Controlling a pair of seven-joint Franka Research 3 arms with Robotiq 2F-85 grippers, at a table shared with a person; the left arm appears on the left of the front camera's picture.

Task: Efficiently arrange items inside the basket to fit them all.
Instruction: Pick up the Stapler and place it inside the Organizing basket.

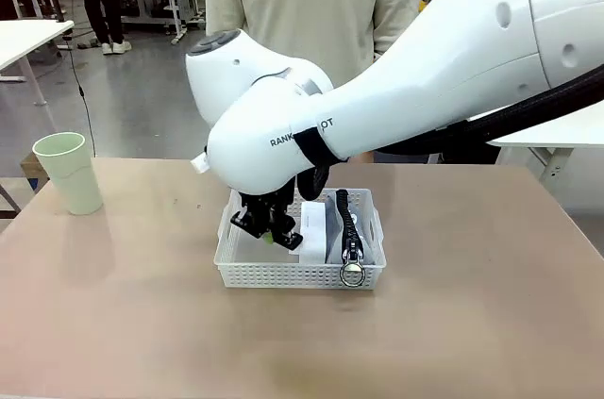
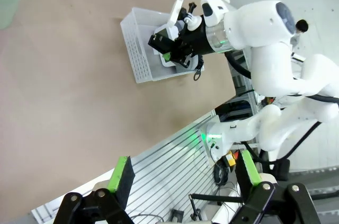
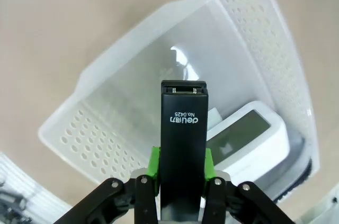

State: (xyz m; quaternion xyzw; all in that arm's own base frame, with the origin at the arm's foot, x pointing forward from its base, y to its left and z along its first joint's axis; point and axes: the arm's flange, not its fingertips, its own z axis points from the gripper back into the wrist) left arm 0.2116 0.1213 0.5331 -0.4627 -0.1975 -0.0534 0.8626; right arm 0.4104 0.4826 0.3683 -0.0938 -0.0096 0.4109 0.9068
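**A:** Start near. What are the grippers doing?

**B:** The left gripper (image 2: 185,173) hangs off the near table (image 1: 142,324) edge, jaws wide apart and holding nothing. The right gripper (image 3: 181,163) is clamped on the stapler (image 3: 183,144), its pads (image 3: 154,161) on the two long sides at one end.

**A:** Where is the stapler, then?

**B:** It is roughly level over the bare left half of the basket (image 1: 283,276). I can't tell whether it touches the floor.

**A:** How will it handle?

**B:** I'd say stiff and dense, with a smooth hard shell. Most of it sticks out past the pads, so it may pivot if bumped. A hold nearer the middle would be steadier.

**A:** And its neighbours?

**B:** The box (image 1: 313,224) stands on edge just right of the gripper, and it looks rigid and probably light. The pouch (image 1: 347,220) is squeezed between the box and the right wall. It is soft, so it should give a little.

**A:** What's left out?

**B:** The cup (image 1: 69,173) is upright at the far left, well apart from the basket. It is likely light and easy to tip, so take it by the wall near the rim.
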